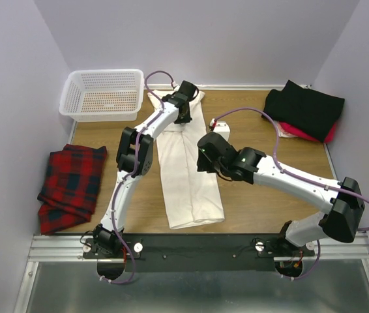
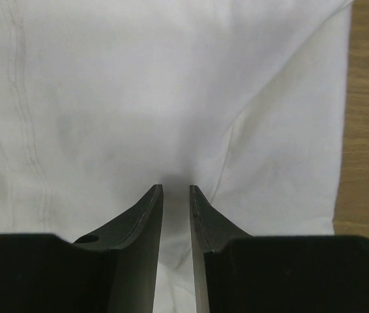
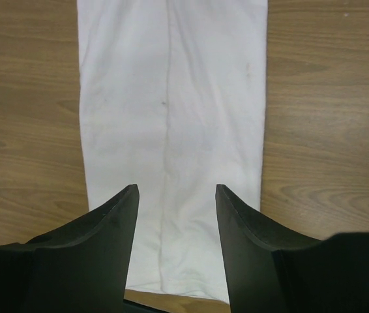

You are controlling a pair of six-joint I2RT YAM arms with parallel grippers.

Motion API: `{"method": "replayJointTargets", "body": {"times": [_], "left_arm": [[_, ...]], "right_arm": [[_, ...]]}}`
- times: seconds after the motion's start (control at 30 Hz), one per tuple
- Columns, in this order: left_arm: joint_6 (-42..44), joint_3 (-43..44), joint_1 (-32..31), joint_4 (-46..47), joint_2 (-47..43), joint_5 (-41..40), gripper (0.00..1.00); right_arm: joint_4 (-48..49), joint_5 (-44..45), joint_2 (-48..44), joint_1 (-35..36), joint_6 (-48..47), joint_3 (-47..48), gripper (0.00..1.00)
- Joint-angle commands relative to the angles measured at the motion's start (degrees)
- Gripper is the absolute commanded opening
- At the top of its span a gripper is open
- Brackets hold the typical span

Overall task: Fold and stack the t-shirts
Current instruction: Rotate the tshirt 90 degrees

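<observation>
Looking down from the top camera, you have the cream-white t-shirt point(image 1: 188, 182) lying on the wooden tabletop point(image 1: 256, 202) as one long narrow strip. It runs from the far middle of the tabletop back toward the arm bases, flat and slightly slanted. Your left arm point(image 1: 147, 127) reaches out to the far end of that strip. In its wrist view the left jaws stand drawn narrow, tips down on the cloth. A sliver of white fabric shows between them, and creases run in toward the tips, so they read as pinched on the shirt. A stitched hem line runs along the left of that view, and bare wood shows past the cloth's right edge. Your right arm point(image 1: 289, 179) bends in from the right and hangs over the middle of the strip. Its right jaws are spread wide and hold nothing, and the strip passes straight beneath them, with wood showing on both sides. At the far right corner the black t-shirt point(image 1: 305, 107) sits folded on top of the red t-shirt point(image 1: 315, 134), well apart from the white one. A red-and-dark plaid cloth point(image 1: 73, 186) lies bunched at the left edge, and a white mesh basket point(image 1: 101, 116) stands at the far left.
</observation>
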Motion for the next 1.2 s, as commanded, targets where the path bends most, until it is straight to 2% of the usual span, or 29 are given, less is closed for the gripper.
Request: {"method": "replayJointTargets", "body": {"times": [0.0,0.3,0.53,0.8,0.93,1.0,1.03,1.17], "left_arm": [[-2.4,3.3,-0.1,-5.1,2.3,-6.2,0.31],[-1.4,7.9,-0.1,-4.5,7.6,0.4,0.31],[-1.7,11.2,0.9,1.2,9.7,8.5,0.31],[-0.6,9.7,3.8,11.8,9.8,25.9,0.31],[0.8,7.2,3.9,13.0,4.7,23.9,0.31],[1.0,3.9,4.0,14.3,0.7,19.1,0.31],[1.3,-0.6,4.2,15.4,-4.3,17.9,0.31],[3.9,-9.2,4.6,17.2,-16.4,13.0,0.32]], "right_arm": [[-3.4,8.1,-0.7,0.0,-0.5,1.8,0.6],[-4.2,10.4,-2.3,-0.2,-0.2,0.7,0.6],[-5.3,11.0,-3.7,-0.2,-0.7,-0.4,0.6],[-6.7,12.5,-4.1,-0.2,-0.9,-0.6,0.6],[-7.0,13.8,-4.1,-0.9,-1.0,0.0,0.61],[-7.0,14.1,-3.9,-1.3,-0.9,0.0,0.61],[-7.0,13.9,-3.8,-2.0,-0.7,0.0,0.61],[-7.0,12.2,-2.9,-3.7,-0.3,-0.9,0.63]]}}
